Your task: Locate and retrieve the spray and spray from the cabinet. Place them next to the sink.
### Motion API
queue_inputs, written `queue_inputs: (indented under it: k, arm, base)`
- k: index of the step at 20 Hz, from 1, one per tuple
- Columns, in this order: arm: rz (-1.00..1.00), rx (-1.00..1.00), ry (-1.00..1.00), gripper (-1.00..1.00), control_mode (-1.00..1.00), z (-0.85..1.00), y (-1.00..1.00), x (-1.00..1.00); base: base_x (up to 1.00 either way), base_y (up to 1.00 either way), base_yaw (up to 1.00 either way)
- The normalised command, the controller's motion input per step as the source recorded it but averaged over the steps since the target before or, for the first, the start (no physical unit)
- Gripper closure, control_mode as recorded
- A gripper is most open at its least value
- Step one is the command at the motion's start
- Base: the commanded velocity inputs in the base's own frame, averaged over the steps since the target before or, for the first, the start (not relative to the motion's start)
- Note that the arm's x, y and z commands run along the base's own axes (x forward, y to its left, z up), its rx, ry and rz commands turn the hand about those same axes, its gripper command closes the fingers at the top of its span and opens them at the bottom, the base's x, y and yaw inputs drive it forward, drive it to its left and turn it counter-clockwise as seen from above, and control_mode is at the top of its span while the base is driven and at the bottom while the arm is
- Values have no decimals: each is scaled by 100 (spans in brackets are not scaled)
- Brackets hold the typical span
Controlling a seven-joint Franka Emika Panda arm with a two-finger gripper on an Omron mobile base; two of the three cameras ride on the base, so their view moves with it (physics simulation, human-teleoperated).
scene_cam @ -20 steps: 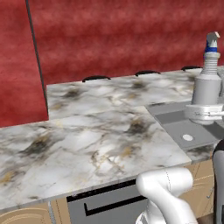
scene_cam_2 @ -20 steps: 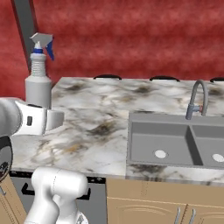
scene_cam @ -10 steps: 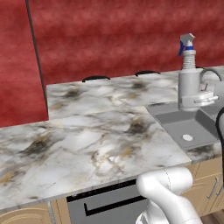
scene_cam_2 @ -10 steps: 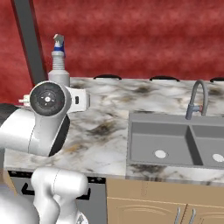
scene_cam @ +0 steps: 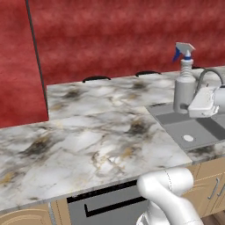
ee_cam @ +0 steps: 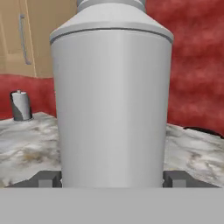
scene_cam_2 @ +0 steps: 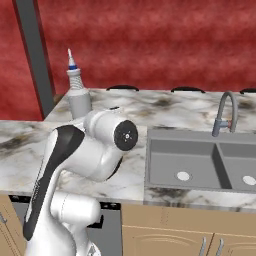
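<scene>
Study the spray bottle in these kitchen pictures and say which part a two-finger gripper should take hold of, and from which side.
Grip the spray bottle on its straight round body, coming in level from the side, one finger on each flank. The body is upright, smooth and even in width, while the ribbed neck and trigger head above are narrow and uneven. The gripper already holds it this way, low on the body.

In the hand view the spray bottle hides the countertop behind; its nozzle is cut off.
</scene>
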Motion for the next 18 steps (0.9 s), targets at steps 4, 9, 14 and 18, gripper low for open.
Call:
queue_inputs:
  k: [4,9,14,18]
  arm:
    - [29,5,-21,100,-100,-37,-43,50]
    - [20,1,-14,100,-100,-31,-20,23]
    - [11,-1,-9,100,-100,-19,0,16]
    - [3,0,1,100,-100,-9,0,25]
  base:
    - [0,0,0]
    - [0,0,0]
    - [0,0,0]
    - [0,0,0]
